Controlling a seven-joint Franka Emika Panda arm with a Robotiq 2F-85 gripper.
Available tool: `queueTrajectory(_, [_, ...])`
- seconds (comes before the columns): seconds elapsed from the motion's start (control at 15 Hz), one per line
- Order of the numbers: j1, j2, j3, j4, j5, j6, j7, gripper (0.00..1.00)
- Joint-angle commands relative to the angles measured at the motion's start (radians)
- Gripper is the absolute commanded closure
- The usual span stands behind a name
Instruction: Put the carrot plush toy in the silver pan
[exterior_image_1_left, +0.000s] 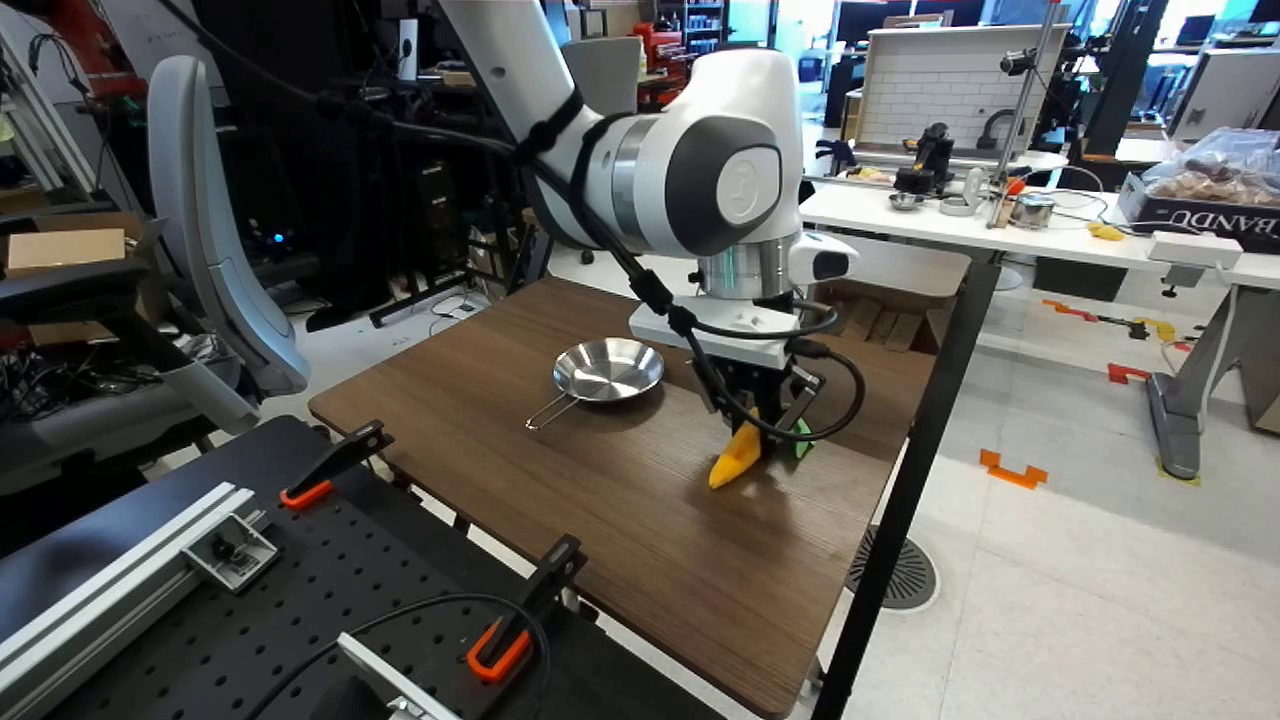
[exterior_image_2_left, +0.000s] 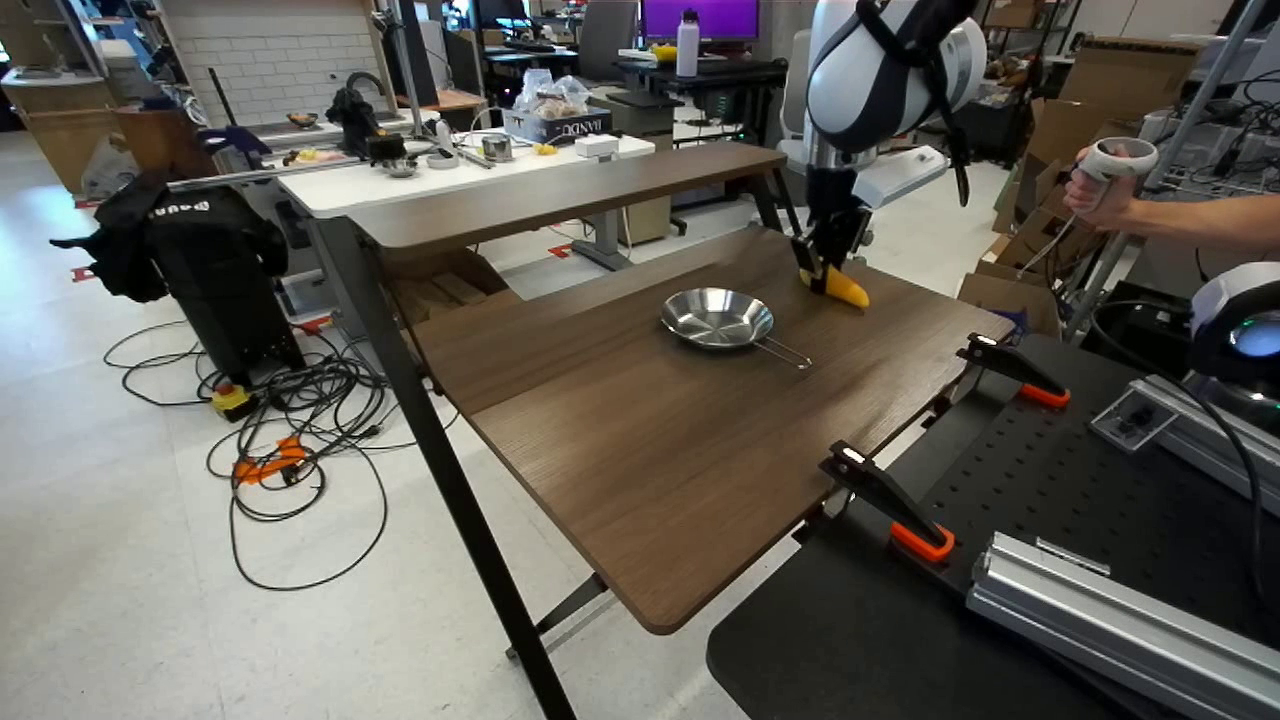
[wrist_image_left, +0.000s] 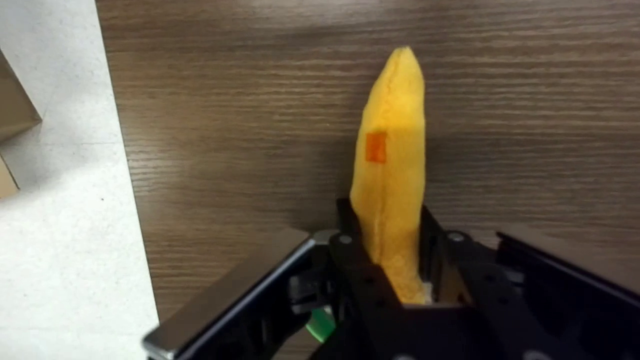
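The carrot plush toy is an orange-yellow cone with a green tuft, seen at the arm in both exterior views. In the wrist view the plush points away from the jaws, and a bit of green tuft shows lower left. My gripper has its fingers against both sides of the plush, shut on it near its wide end. The gripper points down, low over the table. I cannot tell whether the plush touches the table. The silver pan stands upright on the table, apart from the gripper, also seen here.
The brown table bears the pan. Black clamps with orange handles sit along its edge by a black perforated board. A raised brown shelf runs along another side. A person's hand holds a white controller.
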Motion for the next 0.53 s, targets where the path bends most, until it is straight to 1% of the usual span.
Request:
queueTrajectory(0.0, [0.014, 0.004, -0.01, 0.003, -0.016, 0.049, -0.002, 0.99])
queueTrajectory(0.07, [0.012, -0.01, -0.006, -0.006, -0.012, 0.054, -0.004, 0.99])
queueTrajectory(0.13, [0.009, -0.019, -0.002, -0.011, -0.008, 0.059, -0.007, 0.96])
queueTrajectory(0.2, [0.009, -0.032, 0.0, -0.019, -0.005, 0.064, -0.008, 0.96])
queueTrajectory(0.27, [0.009, -0.042, 0.003, -0.025, -0.004, 0.065, -0.009, 0.99])
queueTrajectory(0.47, [0.017, -0.085, 0.014, -0.043, -0.001, 0.064, -0.008, 0.97])
